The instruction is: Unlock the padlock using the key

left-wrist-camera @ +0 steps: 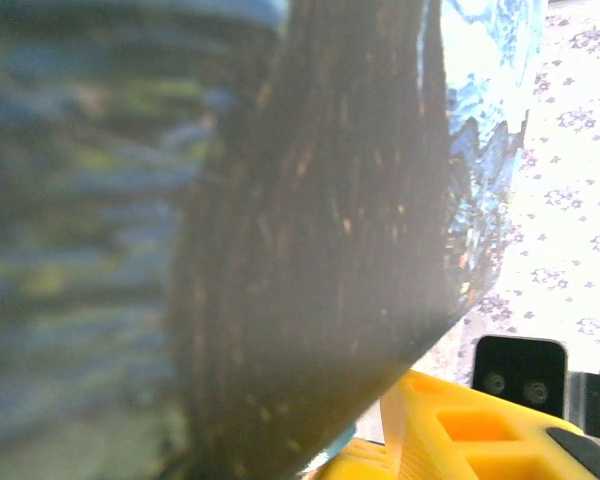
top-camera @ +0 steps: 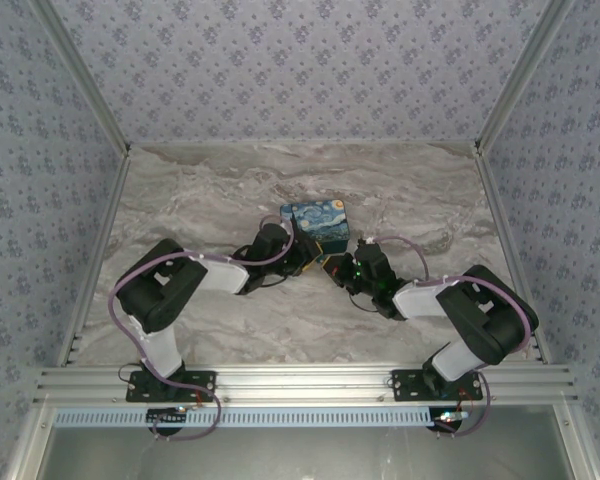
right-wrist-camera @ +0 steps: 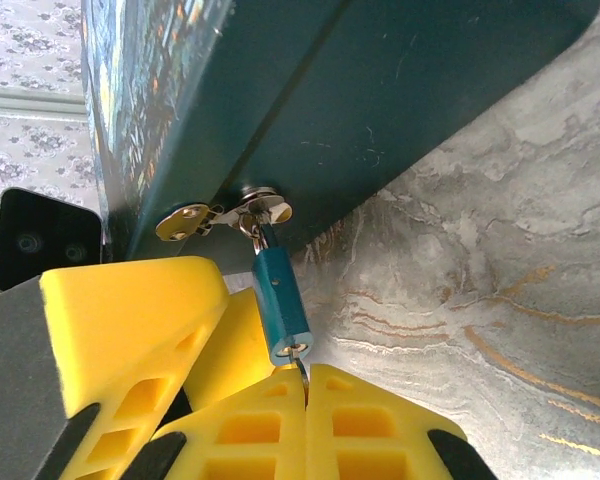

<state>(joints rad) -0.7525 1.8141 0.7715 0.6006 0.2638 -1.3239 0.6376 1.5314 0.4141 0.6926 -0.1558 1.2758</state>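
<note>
The tiny teal padlock (right-wrist-camera: 280,298) hangs by its thin silvery shackle from the brass hasp (right-wrist-camera: 220,215) on the dark side of the starry-night box (top-camera: 318,225). My right gripper (right-wrist-camera: 305,385) is shut on the key (right-wrist-camera: 302,363). The key's thin blade reaches up into the keyhole at the padlock's lower end. My left gripper's yellow fingers (right-wrist-camera: 130,320) sit right beside the padlock, against the box. In the left wrist view the blurred box (left-wrist-camera: 310,250) is pressed close, with one yellow finger (left-wrist-camera: 460,430) at the bottom right. Both grippers meet at the box's near side (top-camera: 325,265).
The box stands on the marble table (top-camera: 230,190), near its middle. Patterned walls close in the back and both sides. An aluminium rail (top-camera: 300,385) carrying the arm bases runs along the near edge.
</note>
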